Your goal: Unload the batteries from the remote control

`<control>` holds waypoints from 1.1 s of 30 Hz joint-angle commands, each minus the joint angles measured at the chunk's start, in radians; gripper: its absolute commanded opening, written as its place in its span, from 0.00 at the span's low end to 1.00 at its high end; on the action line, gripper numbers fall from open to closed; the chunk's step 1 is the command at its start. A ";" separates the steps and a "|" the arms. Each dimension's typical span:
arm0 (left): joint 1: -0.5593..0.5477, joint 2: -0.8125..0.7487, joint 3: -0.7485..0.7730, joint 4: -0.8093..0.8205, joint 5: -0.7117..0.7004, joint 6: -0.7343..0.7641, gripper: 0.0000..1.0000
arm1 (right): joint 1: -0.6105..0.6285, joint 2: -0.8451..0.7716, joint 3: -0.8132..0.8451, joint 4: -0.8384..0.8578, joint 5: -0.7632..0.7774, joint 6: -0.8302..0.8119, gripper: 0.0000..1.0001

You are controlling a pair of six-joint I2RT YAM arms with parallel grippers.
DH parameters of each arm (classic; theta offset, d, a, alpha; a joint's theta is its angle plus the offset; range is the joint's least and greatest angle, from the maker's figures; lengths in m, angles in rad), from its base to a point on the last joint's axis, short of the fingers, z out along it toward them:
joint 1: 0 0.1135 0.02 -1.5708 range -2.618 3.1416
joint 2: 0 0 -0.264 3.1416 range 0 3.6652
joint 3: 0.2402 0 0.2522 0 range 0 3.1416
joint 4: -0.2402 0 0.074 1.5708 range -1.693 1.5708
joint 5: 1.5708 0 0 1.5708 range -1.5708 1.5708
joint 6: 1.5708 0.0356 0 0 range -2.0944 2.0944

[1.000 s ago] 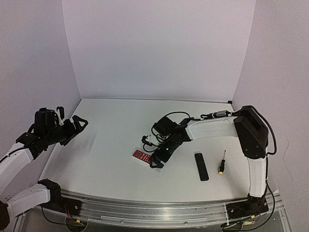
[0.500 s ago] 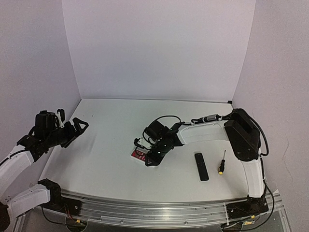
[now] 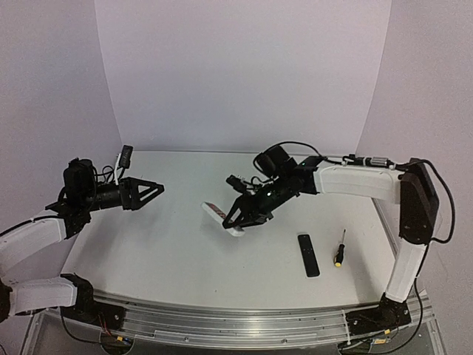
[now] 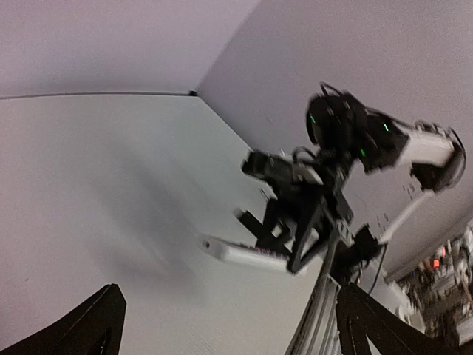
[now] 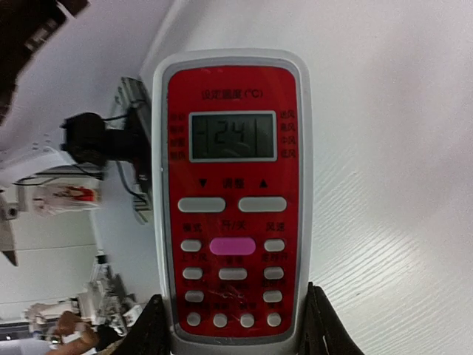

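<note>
A white remote control with a red face and a small display [image 5: 233, 200] hangs tilted above the table, with my right gripper [image 5: 235, 334] shut on its lower end. From above, the remote [image 3: 219, 215] juts left out of the right gripper [image 3: 241, 219] near the table's middle. My left gripper [image 3: 153, 188] is open and points right toward it, well apart. In the left wrist view the remote's white body [image 4: 240, 253] shows edge-on beyond the spread fingertips [image 4: 103, 325]. The batteries are hidden.
A slim black remote [image 3: 308, 254] lies on the table at the front right, with a yellow-and-black-handled screwdriver [image 3: 339, 250] just to its right. White walls close the table [image 3: 177, 251] at the back and both sides.
My right gripper closed on the red-faced remote and lifted it off the table, up and back. The left arm swung in from the left edge toward the middle, still open.
</note>
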 commanded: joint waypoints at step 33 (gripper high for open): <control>-0.396 0.357 0.373 -0.061 0.626 0.767 0.16 | 0.029 -0.120 0.142 0.009 -0.652 0.431 0.04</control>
